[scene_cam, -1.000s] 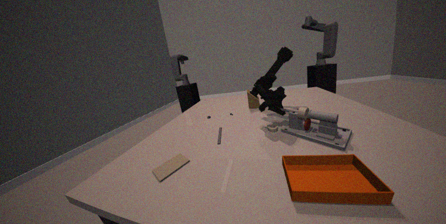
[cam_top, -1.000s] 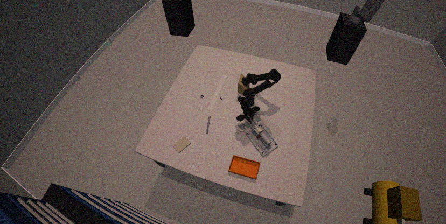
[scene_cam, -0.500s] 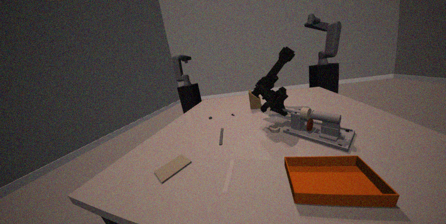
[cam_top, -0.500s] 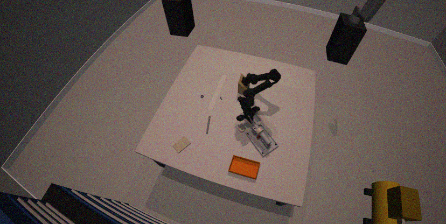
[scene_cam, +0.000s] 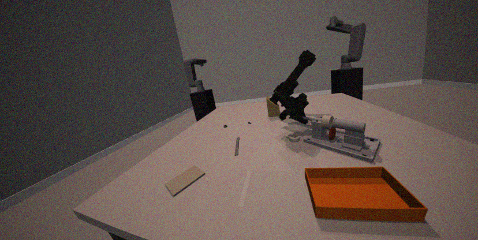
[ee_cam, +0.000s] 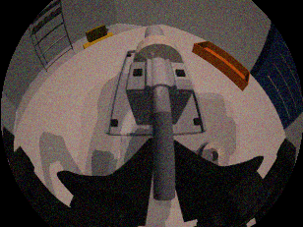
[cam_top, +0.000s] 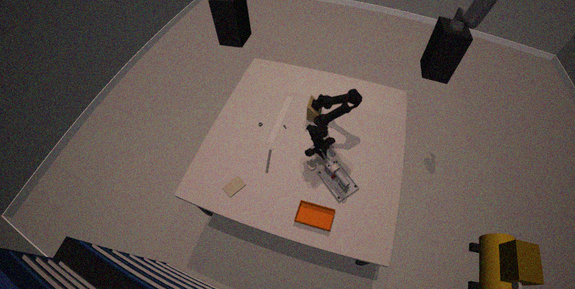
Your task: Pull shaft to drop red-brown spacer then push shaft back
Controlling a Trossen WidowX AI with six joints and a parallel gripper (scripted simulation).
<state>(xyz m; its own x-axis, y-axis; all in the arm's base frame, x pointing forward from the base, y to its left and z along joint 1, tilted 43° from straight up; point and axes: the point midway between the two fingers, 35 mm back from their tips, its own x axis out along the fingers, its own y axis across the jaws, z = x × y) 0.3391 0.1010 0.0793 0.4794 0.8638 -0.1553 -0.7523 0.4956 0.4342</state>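
My gripper [cam_top: 324,156] [scene_cam: 306,120] [ee_cam: 159,141] is shut on the grey shaft [ee_cam: 163,171], near its outer end. The shaft runs through the near support block [scene_cam: 319,130] [ee_cam: 158,73] of the fixture. A cream spacer [scene_cam: 327,119] [ee_cam: 158,44] is at shaft height, between that block and the big grey housing cylinder [scene_cam: 350,124] [ee_cam: 154,31]. The red-brown spacer [cam_top: 333,176] [scene_cam: 331,133] is below shaft height, on edge in the gap between the blocks, off the shaft. Whether it touches the base plate [scene_cam: 359,156] is unclear. It is hidden in the wrist view.
A pale ring-like part [cam_top: 311,164] [scene_cam: 294,137] lies beside the fixture. An orange tray [cam_top: 314,216] [scene_cam: 364,213] stands in front. A tan slab [cam_top: 233,186] [scene_cam: 186,180], a grey bar [cam_top: 268,160] [scene_cam: 236,146] and two small dark parts lie left on the table.
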